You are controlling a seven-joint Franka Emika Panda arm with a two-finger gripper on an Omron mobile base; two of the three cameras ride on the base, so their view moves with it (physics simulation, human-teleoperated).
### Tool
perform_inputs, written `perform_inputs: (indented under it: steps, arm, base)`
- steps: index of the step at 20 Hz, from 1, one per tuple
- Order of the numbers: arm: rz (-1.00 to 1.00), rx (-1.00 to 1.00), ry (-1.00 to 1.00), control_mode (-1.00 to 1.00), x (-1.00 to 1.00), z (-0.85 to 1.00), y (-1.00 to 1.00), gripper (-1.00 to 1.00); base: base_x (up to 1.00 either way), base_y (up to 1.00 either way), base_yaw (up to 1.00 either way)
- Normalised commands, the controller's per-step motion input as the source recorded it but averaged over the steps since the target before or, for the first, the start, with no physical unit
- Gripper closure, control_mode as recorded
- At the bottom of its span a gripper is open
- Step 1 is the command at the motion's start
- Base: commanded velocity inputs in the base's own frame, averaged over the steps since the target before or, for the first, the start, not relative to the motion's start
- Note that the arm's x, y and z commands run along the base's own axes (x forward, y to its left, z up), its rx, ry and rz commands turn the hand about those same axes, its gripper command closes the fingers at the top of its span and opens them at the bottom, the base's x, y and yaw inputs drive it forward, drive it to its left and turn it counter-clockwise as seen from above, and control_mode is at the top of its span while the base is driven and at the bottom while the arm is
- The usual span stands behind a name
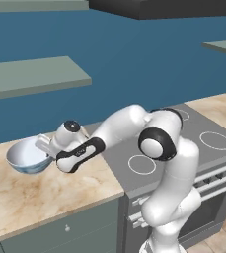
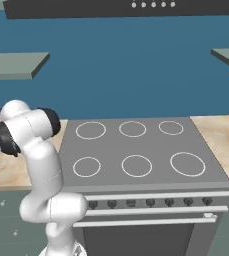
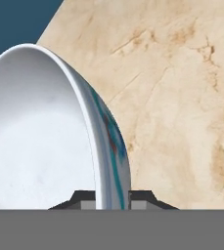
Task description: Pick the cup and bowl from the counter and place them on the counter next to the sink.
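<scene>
A beige marble-patterned surface [image 1: 45, 192] is running along the top of grey-green cabinets, and it is meeting a grey stovetop [image 1: 183, 143] with white ring burners on its right side. The white robot arm [image 1: 159, 163] is rising in front of the stovetop and reaching left across the surface, bending low so that its hand is coming in at rim height.

The bowl [image 1: 26, 157], wide, pale and glossy inside with a blue-streaked outside, is sitting on the surface near the blue back wall, left of the stovetop.

The end effector [image 3: 112, 199] is standing narrow, with one dark finger inside the bowl [image 3: 45, 132] and the other outside, so the thin rim is passing between them. This edge grip probably suits a bowl too wide to span. The fingers appear to be pinching the rim, and no lift is showing.
</scene>
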Motion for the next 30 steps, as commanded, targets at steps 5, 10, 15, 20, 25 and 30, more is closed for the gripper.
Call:
perform_inputs:
  steps: [5,10,15,20,25,30]
  arm:
    - [-0.05,0.08,0.02,-1.0,-0.16,0.65,-0.61,1.0]
    - [-0.05,0.14,0.03,-1.0,-0.13,0.44,-0.81,1.0]
    - [-0.05,0.08,0.18,-1.0,-0.04,0.34,-0.84,1.0]
    - [-0.01,0.0,0.15,-1.0,0.0,0.2,-0.79,1.0]
    - [0.0,-0.01,0.19,-1.0,0.02,0.17,-0.74,1.0]
    - [0.0,-0.1,0.09,-1.0,0.0,0.22,-0.49,1.0]
  base:
    - [0.0,0.0,0.0]
    - [0.0,0.0,0.0]
    - [0.0,0.0,0.0]
    - [0.0,0.0,0.0]
    - [0.0,0.0,0.0]
    - [0.0,0.0,0.0]
